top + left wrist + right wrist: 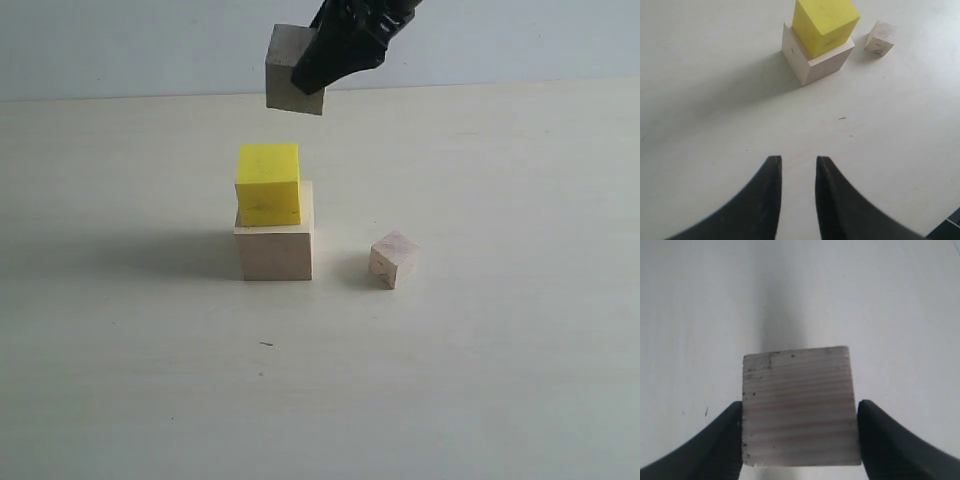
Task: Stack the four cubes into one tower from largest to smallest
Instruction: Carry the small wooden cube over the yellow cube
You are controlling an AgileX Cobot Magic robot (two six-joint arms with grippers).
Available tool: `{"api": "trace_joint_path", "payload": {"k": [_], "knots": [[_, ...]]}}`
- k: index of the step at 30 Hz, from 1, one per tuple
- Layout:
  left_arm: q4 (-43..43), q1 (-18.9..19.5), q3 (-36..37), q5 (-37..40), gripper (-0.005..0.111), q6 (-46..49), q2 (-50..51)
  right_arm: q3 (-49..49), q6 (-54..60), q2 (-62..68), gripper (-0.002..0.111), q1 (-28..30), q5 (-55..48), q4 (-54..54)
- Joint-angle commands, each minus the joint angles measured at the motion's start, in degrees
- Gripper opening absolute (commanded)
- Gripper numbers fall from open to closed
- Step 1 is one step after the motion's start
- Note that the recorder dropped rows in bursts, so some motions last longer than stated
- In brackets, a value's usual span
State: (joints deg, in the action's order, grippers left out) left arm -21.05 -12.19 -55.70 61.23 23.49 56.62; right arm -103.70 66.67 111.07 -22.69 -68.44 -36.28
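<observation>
Pale matte tabletop runs back to a plain blue-grey wall in the exterior view, where the large pale wood cube (pixel 274 250) sits flat with one face square to the camera. On it rests the yellow cube (pixel 268 185), smooth and bright, set toward the left edge of the block beneath. Just to the right on the table lies the loose small cube (pixel 394 259), turned corner-forward. Above the stack the right gripper (pixel 318 75) is clamped on the held small cube (pixel 286 78), slightly tilted and clear of the yellow top. From the left wrist, the left gripper (pixel 798 170) hangs over bare table, its black curved fingers narrowly apart with nothing between them; the large pale wood cube (pixel 812 65), yellow cube (pixel 825 22) and loose small cube (pixel 880 38) lie beyond. From the right wrist, the held small cube (pixel 800 410) shows fine straight grain running across from one finger to the other, speckled along one edge, pinched on both sides by the right gripper (pixel 800 437).
</observation>
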Motion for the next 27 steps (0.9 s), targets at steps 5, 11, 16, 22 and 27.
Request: {"api": "trace_joint_path", "payload": {"k": [5,11,16,22,27], "knots": [[-1.0,0.2,0.1,-1.0,0.026,0.2,-0.2,-0.7,-1.8,1.8,0.0,-6.9,3.3,10.2],[-1.0,0.2,0.1,-1.0,0.026,0.2,-0.2,-0.7,-2.9,4.1,0.0,-7.3,3.2,10.6],[-1.0,0.2,0.1,-1.0,0.026,0.2,-0.2,-0.7,-2.3,4.1,0.0,-7.3,4.4,10.2],[-1.1,0.2,0.1,-1.3,0.026,0.2,-0.2,-0.7,-0.2,4.2,0.0,-7.3,4.5,6.7],[-1.8,0.2,0.1,-0.3,0.026,0.2,-0.2,-0.7,0.8,4.7,0.0,-5.1,3.9,6.2]]}}
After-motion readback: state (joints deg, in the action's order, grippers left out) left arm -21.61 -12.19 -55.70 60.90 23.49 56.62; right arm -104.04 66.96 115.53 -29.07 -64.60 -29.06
